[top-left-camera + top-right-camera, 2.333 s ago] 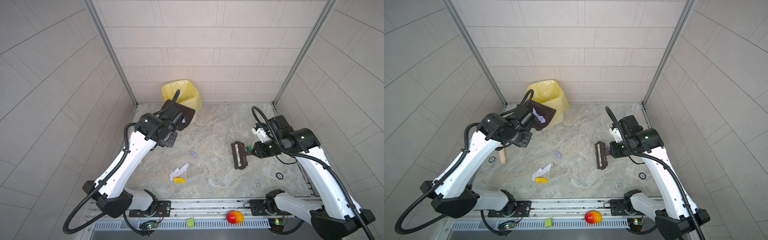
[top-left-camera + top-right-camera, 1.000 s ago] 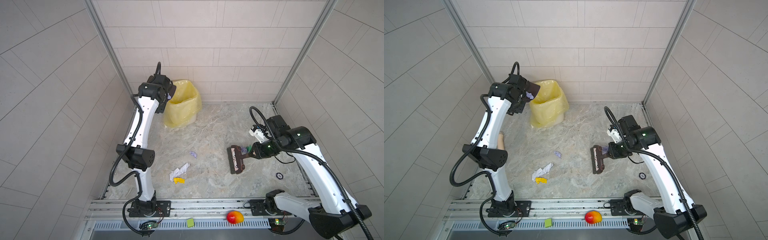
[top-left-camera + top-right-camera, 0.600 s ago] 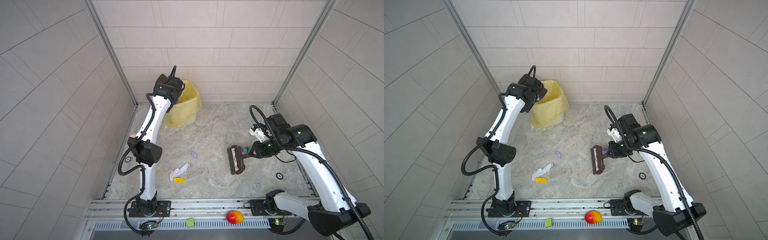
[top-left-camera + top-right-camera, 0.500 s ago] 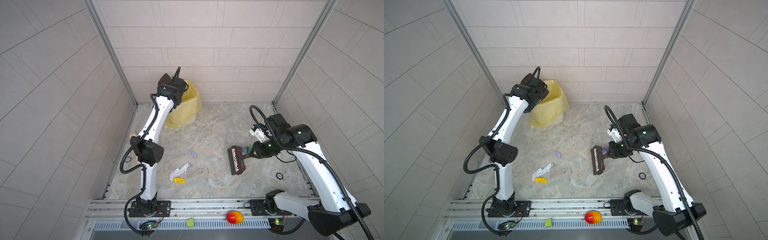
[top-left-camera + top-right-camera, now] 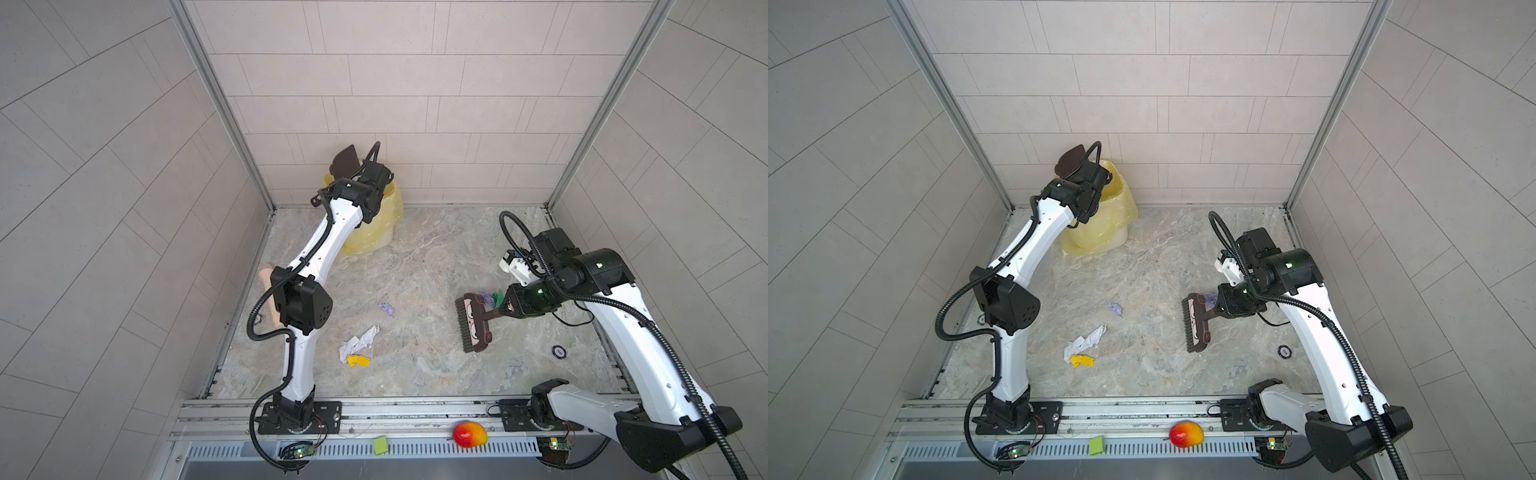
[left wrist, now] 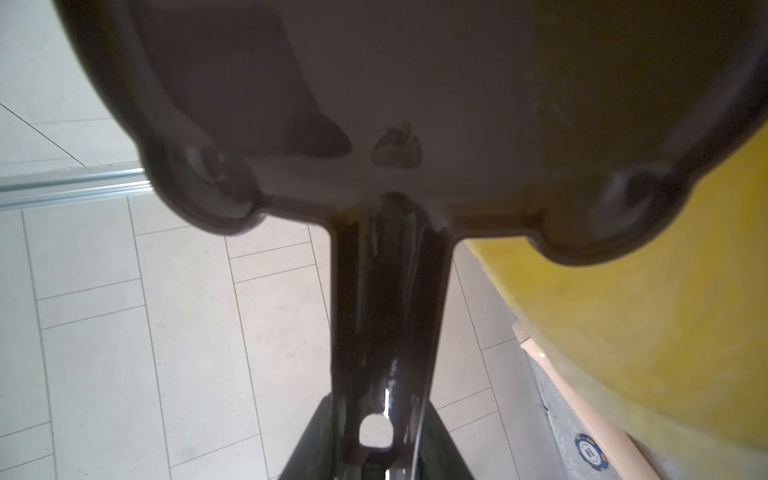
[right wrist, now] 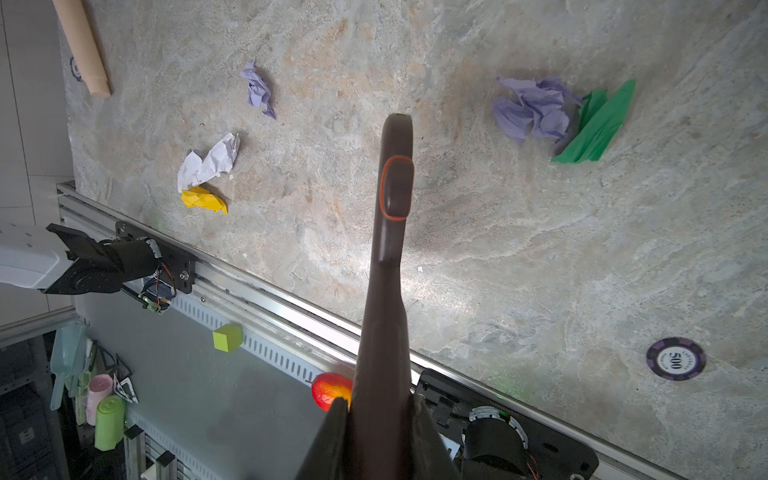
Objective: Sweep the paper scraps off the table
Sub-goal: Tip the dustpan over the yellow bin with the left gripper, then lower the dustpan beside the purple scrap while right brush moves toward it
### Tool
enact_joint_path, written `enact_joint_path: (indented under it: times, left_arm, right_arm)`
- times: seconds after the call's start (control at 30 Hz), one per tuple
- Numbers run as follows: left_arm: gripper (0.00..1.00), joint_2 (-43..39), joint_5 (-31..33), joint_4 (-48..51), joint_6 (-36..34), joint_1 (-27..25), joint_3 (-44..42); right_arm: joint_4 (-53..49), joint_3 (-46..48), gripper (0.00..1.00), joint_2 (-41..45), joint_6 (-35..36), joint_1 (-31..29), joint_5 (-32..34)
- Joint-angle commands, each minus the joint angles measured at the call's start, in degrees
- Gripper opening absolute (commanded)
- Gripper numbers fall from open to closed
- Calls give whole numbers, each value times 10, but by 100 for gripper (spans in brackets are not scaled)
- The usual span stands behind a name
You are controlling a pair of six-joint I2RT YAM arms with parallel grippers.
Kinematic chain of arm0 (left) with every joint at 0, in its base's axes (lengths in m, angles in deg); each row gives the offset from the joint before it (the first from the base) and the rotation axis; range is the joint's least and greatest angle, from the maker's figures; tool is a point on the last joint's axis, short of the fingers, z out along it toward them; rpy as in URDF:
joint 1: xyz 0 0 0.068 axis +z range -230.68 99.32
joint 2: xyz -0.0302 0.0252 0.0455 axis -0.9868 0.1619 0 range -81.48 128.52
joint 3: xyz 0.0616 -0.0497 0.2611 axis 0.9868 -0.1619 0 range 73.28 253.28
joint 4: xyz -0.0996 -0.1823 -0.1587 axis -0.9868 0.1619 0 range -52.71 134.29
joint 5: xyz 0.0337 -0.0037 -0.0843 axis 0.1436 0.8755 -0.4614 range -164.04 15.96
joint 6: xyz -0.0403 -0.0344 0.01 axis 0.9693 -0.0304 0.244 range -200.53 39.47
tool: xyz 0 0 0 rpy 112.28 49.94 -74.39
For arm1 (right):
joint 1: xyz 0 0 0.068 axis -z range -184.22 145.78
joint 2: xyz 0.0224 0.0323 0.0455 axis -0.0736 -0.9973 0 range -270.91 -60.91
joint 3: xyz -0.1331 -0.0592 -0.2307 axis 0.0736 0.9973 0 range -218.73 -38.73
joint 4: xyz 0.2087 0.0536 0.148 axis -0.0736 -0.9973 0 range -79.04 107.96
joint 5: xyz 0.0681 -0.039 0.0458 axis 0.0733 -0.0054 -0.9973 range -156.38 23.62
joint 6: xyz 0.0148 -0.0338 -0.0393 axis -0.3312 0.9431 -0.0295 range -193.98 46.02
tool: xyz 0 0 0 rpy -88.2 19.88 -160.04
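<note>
At the left edge of the table [image 5: 419, 253] I see a pale wooden stick [image 5: 269, 305] lying along the rail, partly hidden behind the left arm. In the back left corner stands a bin [image 5: 388, 226] lined with a yellow bag. The left gripper [image 5: 362, 173] is raised above this bin, and its fingers are pressed onto the handle of a dark brown dustpan [image 5: 344, 161]. The pan is tilted over the bin's rim, close to the back wall.

The paper scraps [image 7: 208, 164] lie on the table in three spots. Left of the middle, a small lavender scrap [image 5: 387, 308] lies alone. Nearer the front edge lies a white scrap [image 5: 360, 338], with a yellow scrap [image 5: 359, 362] just beside it. On the front rail, off the table, there are a lime-green block [image 5: 380, 445] and a mango [image 5: 469, 434].

Right of the middle is a brown brush [image 5: 473, 326], with its bristles turned to the left. I cannot tell if they touch the table. The right gripper [image 5: 505, 309] is clamped tight on the brush handle. Near the back end of the brush head, a lavender wad [image 5: 483, 298] and a green scrap [image 5: 498, 297] lie touching one another. Near the right edge a purple poker chip [image 5: 559, 352] lies flat, well apart from the scraps.
</note>
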Motion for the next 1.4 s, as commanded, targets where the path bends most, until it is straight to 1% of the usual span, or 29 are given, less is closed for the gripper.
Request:
enact_joint_path:
  times: [0.0,0.2,0.37,0.47,0.63,0.8,0.87,0.93,1.0,1.1,1.2,1.23,1.37]
  left_arm:
    - [0,-46,47,-70,-58,-4,-7]
    - [0,-63,51,-83,-69,-8,-27]
    - [0,-89,47,-87,-53,-9,-51]
    - [0,-112,32,-79,-21,-14,-60]
    - [0,-143,-15,-20,78,-39,-55]
    - [0,-175,-86,52,193,-85,-64]
    - [0,-193,-122,69,244,-107,-80]
    - [0,-208,-158,78,283,-131,-101]
    - [0,-223,-180,81,314,-152,-130]
    - [0,-243,-240,89,370,-174,-175]
    - [0,-266,-306,89,417,-195,-240]
    - [0,-273,-334,89,428,-201,-263]
    - [0,-291,-408,87,473,-217,-345]
  right_arm:
    - [-11,-15,0,7,4,2,-6]
    - [-7,-9,0,12,2,2,-7]
    - [-1,-1,0,17,1,2,-9]
    - [5,0,0,16,0,2,-6]
    - [8,-13,0,1,10,2,17]
    - [-4,-52,0,-20,34,2,71]
    - [-4,-72,0,-27,42,2,99]
    - [3,-91,0,-36,46,2,125]
    - [18,-108,0,-43,50,2,153]
    - [55,-127,0,-56,57,2,199]
    - [112,-123,0,-60,63,-2,245]
    - [135,-115,0,-61,69,-4,255]
    - [212,-80,0,-71,83,-16,269]
